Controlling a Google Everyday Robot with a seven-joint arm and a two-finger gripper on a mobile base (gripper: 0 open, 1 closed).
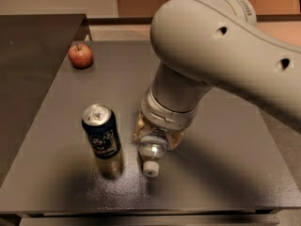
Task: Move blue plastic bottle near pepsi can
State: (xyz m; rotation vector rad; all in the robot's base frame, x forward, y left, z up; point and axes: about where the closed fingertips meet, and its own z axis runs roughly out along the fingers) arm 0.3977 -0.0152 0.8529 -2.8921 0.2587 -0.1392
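The pepsi can [102, 138] stands upright on the dark table [225, 173], left of centre, navy with a silver top. The blue plastic bottle [153, 153] lies just right of the can, its white cap pointing toward the front edge. My gripper [157, 136] comes down from the big grey arm and is opening around the bottle's body, with a finger on each side. A narrow gap separates the bottle from the can. The arm hides the bottle's rear part.
A red apple [80, 56] sits at the table's far left corner. A second dark surface [28, 60] adjoins on the left. The grey arm [221, 55] spans the right half of the view.
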